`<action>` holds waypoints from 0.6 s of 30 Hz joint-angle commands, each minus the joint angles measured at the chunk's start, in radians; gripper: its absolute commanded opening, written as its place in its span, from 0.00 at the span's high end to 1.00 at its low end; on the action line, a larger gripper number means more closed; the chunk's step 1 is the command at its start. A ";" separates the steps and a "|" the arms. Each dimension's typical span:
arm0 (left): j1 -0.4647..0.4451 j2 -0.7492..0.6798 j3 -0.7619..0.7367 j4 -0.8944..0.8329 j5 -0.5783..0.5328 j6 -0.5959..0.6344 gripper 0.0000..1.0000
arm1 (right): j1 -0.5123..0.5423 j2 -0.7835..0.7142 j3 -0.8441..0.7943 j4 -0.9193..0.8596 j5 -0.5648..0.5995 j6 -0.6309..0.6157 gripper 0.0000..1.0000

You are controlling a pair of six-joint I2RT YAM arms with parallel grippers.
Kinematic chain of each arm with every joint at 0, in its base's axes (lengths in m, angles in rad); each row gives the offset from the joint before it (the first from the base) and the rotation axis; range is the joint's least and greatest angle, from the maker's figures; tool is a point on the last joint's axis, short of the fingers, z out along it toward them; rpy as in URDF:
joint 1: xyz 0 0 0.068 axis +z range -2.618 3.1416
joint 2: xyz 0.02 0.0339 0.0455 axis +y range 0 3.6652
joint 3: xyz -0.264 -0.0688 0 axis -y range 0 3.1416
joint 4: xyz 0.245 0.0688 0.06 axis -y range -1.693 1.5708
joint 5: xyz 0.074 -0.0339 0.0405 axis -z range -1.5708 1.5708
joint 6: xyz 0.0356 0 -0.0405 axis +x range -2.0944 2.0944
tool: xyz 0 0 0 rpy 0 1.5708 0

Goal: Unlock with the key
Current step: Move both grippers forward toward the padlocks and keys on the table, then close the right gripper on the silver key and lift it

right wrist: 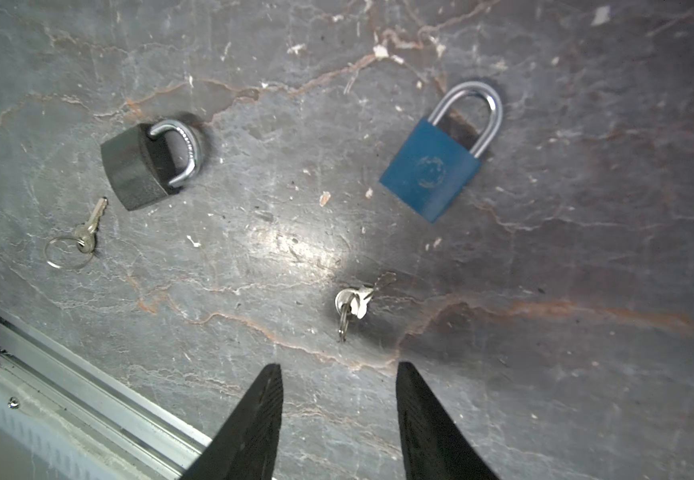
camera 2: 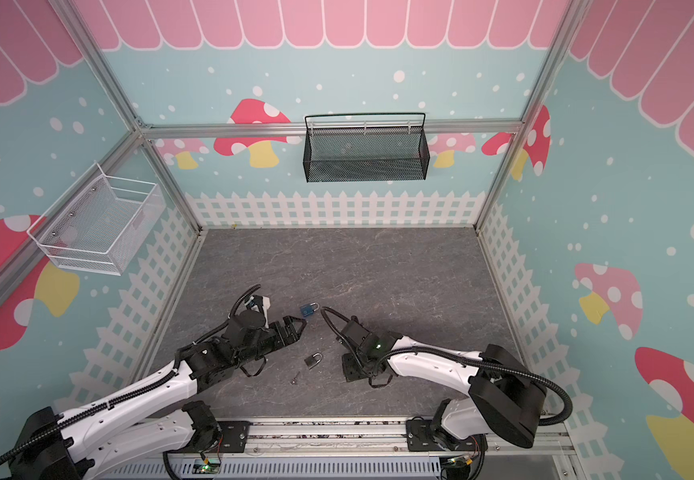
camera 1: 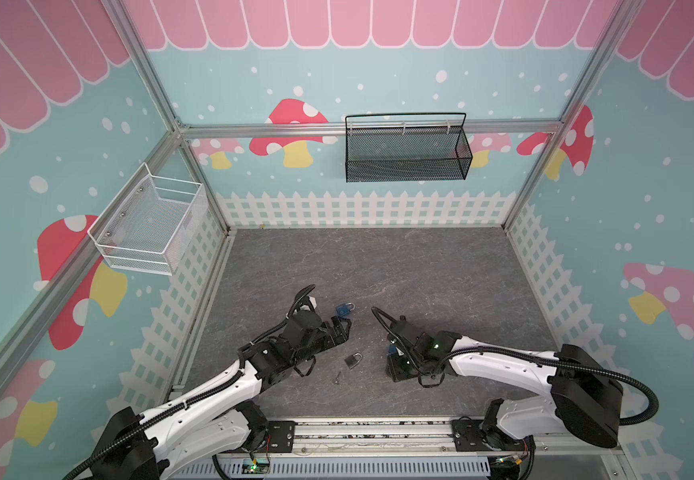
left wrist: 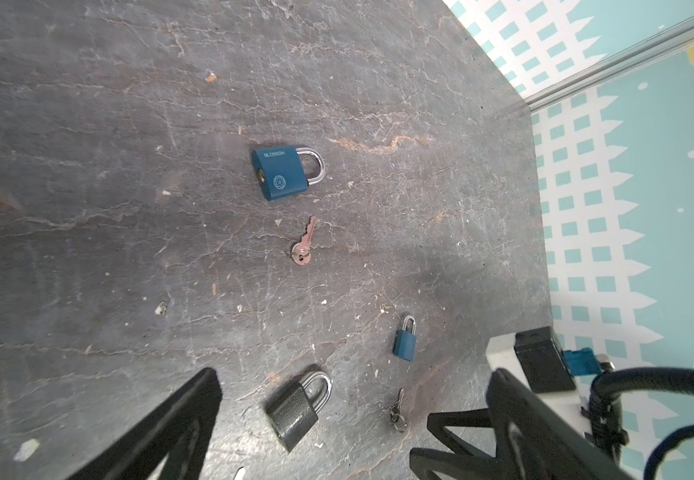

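1. Top views show the grey stone-look table [camera 1: 420, 270]. All locks and keys lie near its front rail [camera 1: 378, 432], probably so both arms can reach them.
2. Left gripper [camera 1: 346, 326] sits just past the grey padlock [camera 1: 352, 360], on its far side. Its fingers [left wrist: 195, 399] are spread wide and empty, seemingly ready to steady a lock body.
3. Right gripper [right wrist: 339, 365] is near the grey padlock, on the right arm's [camera 1: 503, 361] side. Its fingers [right wrist: 415, 386] stand partly apart with nothing between them, a gap suited to a thin key.
4. Large blue padlock [left wrist: 280, 172] lies flat beyond the grey padlock, its shackle [left wrist: 316, 166] shut.
5. Grey padlock lies flat too, also shut; nothing looks unlocked yet.
6. Small blue padlock [right wrist: 430, 174] lies apart from the grey padlock, toward the right arm, which hides it from above.
7. Ringed key [right wrist: 355, 301], likely the one wanted, lies flat on that same side, just ahead of the right fingertips [right wrist: 270, 382].
8. Wide-ring key [right wrist: 87, 226] lies just beside the grey padlock, railward; copper key [left wrist: 304, 243] lies beyond it.
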 commanded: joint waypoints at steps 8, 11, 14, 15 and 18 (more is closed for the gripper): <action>-0.005 -0.016 -0.007 -0.047 -0.018 -0.023 0.00 | 0.017 0.065 0.057 -0.010 0.070 -0.041 0.64; -0.005 -0.014 -0.004 -0.051 -0.021 -0.023 0.00 | 0.017 0.079 0.063 -0.010 0.077 -0.049 0.69; -0.005 -0.011 -0.005 -0.053 -0.022 -0.024 0.00 | 0.018 0.090 0.068 -0.010 0.077 -0.053 0.73; -0.005 -0.009 -0.004 -0.054 -0.023 -0.025 0.00 | 0.021 0.093 0.068 -0.008 0.079 -0.054 0.74; -0.005 0.000 0.000 -0.058 -0.019 -0.023 0.00 | 0.024 0.103 0.067 -0.007 0.080 -0.057 0.76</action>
